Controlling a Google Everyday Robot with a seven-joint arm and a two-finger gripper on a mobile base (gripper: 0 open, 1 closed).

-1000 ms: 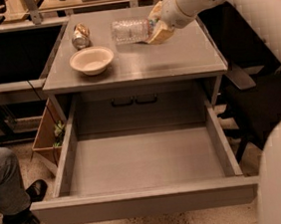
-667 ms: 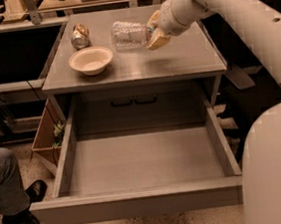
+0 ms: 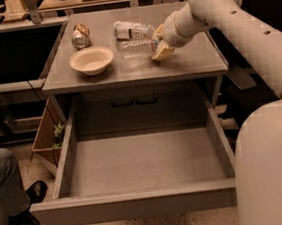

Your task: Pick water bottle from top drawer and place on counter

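The water bottle (image 3: 135,47) lies on its side on the worktop (image 3: 127,73), touching our tool (image 3: 161,48); pinching or spread, we cannot tell. We judge it light, crushable, roll-prone: hold its ribbed middle.

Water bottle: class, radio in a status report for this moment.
Gripper over counter, beside water bottle. Water bottle lying on counter; drawer open. Labelled bottle just behind it; bowl, can also on counter.
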